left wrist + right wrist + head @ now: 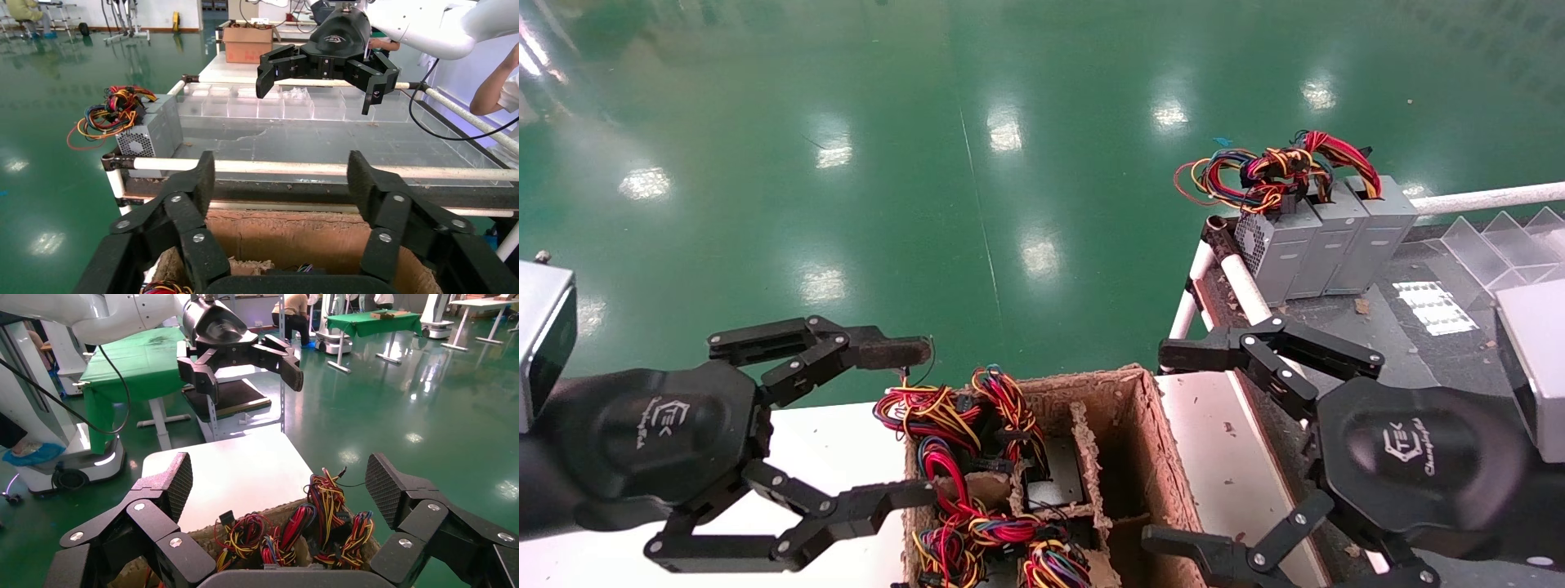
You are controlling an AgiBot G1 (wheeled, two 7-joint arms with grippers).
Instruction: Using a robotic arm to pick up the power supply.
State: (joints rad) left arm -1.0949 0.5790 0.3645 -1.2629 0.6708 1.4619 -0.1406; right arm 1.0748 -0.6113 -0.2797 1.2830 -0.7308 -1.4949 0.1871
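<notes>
Power supplies stand in a divided cardboard box (1140, 425); one grey top (1054, 478) shows beside red, yellow and black wire bundles (952, 433). Three more grey power supplies (1324, 237) stand in a row on the dark table at the right, with their wires on top. My right gripper (1169, 449) hovers open over the box's right edge, holding nothing. From its wrist view (278, 484) the wire bundles (294, 533) lie just below the fingers. My left gripper (905, 423), with a brownish fingertip pad, hangs open and empty at the box's left side.
A white table (846, 441) lies left of the box. White rail tubes (1242, 286) edge the dark table, which also carries clear plastic dividers (1500, 245). Green floor lies beyond. In the left wrist view, a person's arm (492, 86) is at the far side.
</notes>
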